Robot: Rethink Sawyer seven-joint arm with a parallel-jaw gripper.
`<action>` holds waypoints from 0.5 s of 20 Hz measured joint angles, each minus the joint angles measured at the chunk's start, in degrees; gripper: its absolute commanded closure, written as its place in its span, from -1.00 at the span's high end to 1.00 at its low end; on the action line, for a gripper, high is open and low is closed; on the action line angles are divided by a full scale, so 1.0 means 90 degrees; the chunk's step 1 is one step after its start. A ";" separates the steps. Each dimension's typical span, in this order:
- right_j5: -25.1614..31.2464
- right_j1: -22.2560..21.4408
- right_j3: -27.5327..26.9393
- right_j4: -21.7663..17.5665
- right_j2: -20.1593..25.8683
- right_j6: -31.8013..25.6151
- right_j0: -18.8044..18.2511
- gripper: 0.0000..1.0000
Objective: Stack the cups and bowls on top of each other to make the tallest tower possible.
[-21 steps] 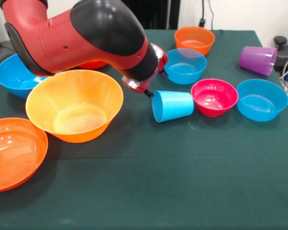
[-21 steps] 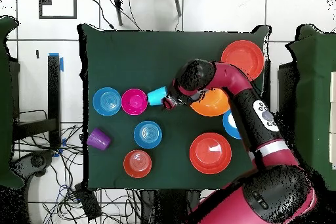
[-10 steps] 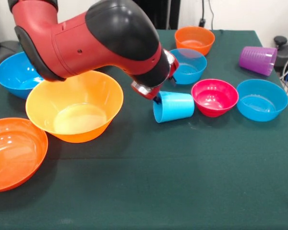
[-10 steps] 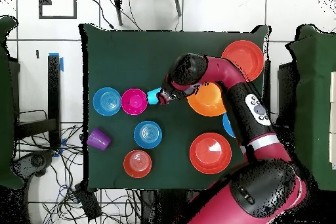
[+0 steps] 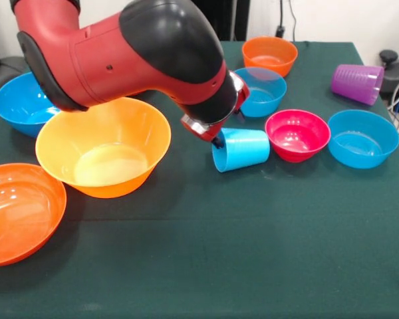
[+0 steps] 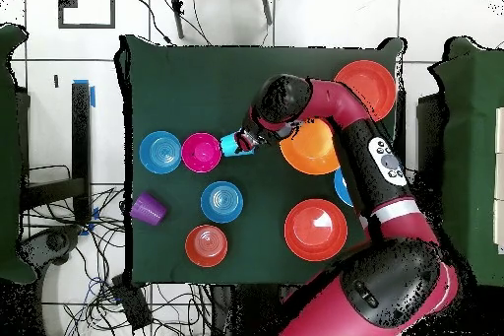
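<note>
The light blue cup (image 5: 243, 148) (image 6: 232, 144) lies on its side, mouth towards my gripper (image 5: 217, 140) (image 6: 247, 142). The gripper sits right at the cup's rim, mostly hidden under the wrist. Against the cup's base stands the magenta bowl (image 5: 297, 135) (image 6: 201, 152), with a small blue bowl (image 5: 363, 137) (image 6: 159, 152) beyond it. The purple cup (image 5: 357, 83) (image 6: 148, 208) lies on its side at the table's edge. Another small blue bowl (image 5: 259, 91) (image 6: 221, 201) and a small orange bowl (image 5: 270, 54) (image 6: 206, 244) stand behind. No tower stands.
The large yellow-orange bowl (image 5: 103, 146) (image 6: 313, 150) sits under my arm. A large blue bowl (image 5: 16, 103) and a large red-orange bowl (image 5: 16, 211) (image 6: 364, 86) flank it. Another red-orange bowl (image 6: 315, 229) stands near the base.
My arm has swung towards the light blue cup, bringing the gripper from just short of it to its rim. The cup has barely moved.
</note>
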 measured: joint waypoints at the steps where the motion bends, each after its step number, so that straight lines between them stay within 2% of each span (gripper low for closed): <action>1: 0.0000 -0.0011 -0.0001 0.0000 -0.0003 0.0000 -0.0026 1.00; 10: 0.0000 -0.0015 0.0000 0.0005 -0.0042 0.0000 -0.0146 1.00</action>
